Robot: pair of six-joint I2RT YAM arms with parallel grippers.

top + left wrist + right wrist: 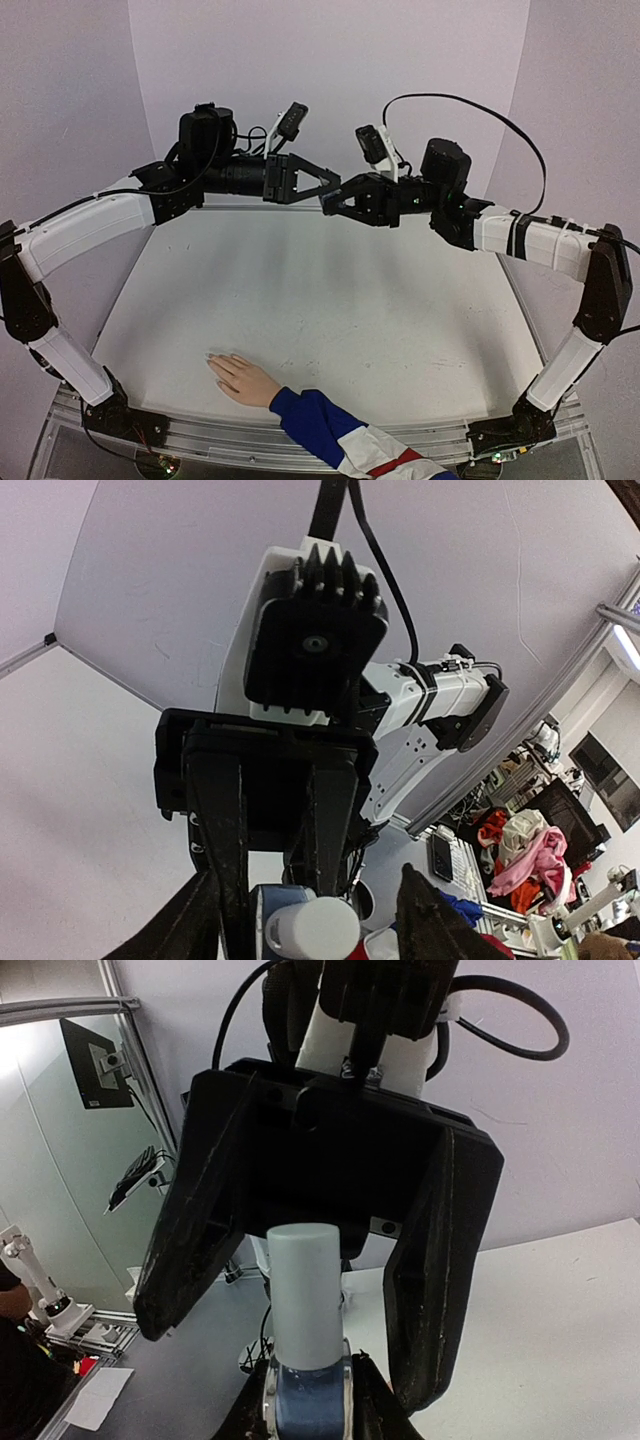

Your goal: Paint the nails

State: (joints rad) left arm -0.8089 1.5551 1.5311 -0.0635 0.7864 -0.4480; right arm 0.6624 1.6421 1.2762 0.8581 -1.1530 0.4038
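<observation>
Uncapping, judged: right fingers [348,213] clamp small blue bottle [305,1405]; left fingers [440,1260] open astride its white cylindrical cap [305,1290]. Centre, close squarely, then twist. Nails [212,358] of pale flesh-coloured hand [245,380]: worktop [350,300], 6 o'clock.

My left gripper [290,1355] is matt black plastic, its 2 fingers [440,1260] rough with fine layered ridges. The bottle [305,1410] is smooth blue, slightly glossy; its cap [305,1290] is smooth matt white plastic. My arm shells [90,225] are smooth white plastic with a faint sheen. The table [330,300] is matt and off-white. The hand [245,380] looks smooth, matt, rubbery; its nails [212,357] are too small to judge. The sleeve [330,430] is cloth.
</observation>
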